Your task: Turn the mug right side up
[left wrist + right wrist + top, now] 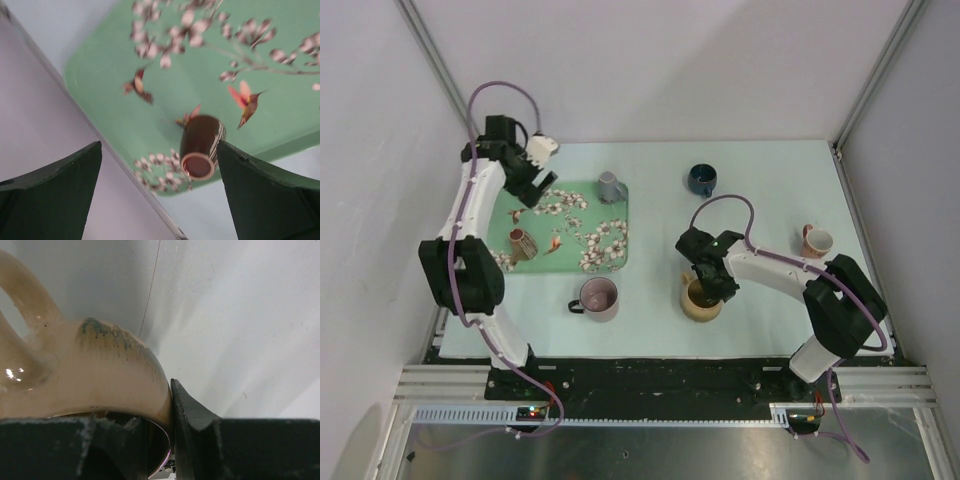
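A tan mug [701, 301] stands on the table in front of the right arm, its dark opening facing up. My right gripper [712, 281] is shut on its rim, one finger inside and one outside the wall. The right wrist view shows the glazed wall [100, 375], the handle at upper left, and the outer finger [192, 415] pressed against the rim. My left gripper [535, 176] is open and empty, high over the far left corner of the green tray [582, 220]. In the left wrist view [157, 150] a brown striped mug [201, 142] stands upside down on the tray.
The brown striped mug [522, 243] and a grey mug [610, 187] are on the flowered tray. A mauve mug [598, 297] stands open side up near the front. A dark blue mug [701, 180] is at the back, a white and orange mug [815, 241] at the right.
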`<state>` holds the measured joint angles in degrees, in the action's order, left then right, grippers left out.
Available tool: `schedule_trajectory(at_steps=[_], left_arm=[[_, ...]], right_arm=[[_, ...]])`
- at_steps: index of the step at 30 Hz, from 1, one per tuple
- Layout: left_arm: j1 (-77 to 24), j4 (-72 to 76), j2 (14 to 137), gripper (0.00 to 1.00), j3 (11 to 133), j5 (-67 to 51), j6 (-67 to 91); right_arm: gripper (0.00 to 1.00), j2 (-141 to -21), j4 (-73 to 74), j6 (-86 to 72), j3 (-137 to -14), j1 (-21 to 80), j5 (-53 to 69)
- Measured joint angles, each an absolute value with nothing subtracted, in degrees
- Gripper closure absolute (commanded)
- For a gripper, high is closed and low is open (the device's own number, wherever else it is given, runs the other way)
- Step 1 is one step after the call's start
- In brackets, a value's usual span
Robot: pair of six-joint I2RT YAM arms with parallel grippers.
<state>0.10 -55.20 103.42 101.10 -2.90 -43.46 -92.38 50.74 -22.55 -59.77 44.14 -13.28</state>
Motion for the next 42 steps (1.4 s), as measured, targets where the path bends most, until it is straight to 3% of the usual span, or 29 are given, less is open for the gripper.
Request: schedule_trajectory(at_steps=[5,10,13,15,32,42], left_arm=[[8.0,-54.3,101.0,0.0,93.2,-1.5,-33.9],[13.6,-53.9,98.4,0.0,87.0,-1.9,-26.8],[16.4,-52.9,96.8,0.0,85.2,-2.5,-24.5],[17.8,-52.1,95.5,0.0,84.2,-3.3,-24.0],[13.5,-50.4,93.0,0.0,78.6,-12.9,-30.3],[13.3,-54.6,92.1,0.0,74.1,-17.1,-68.4]], right_arm=[[0.56,-92.6,50.5,-22.4,-59.9,44.2,-13.1],[0.35,-93.5,49.2,-22.4,-59.9,44.2,-11.9],[0.11,-93.4,49.3,-21.9,-59.9,44.2,-10.7],[0.03,-93.2,49.8,-21.4,-60.5,44.2,-10.0],[0.01,-79.9,58.7,-19.9,-64.6,42.1,-11.4],[0.01,-75.0,59.0,-20.5,-64.2,42.0,-13.1]])
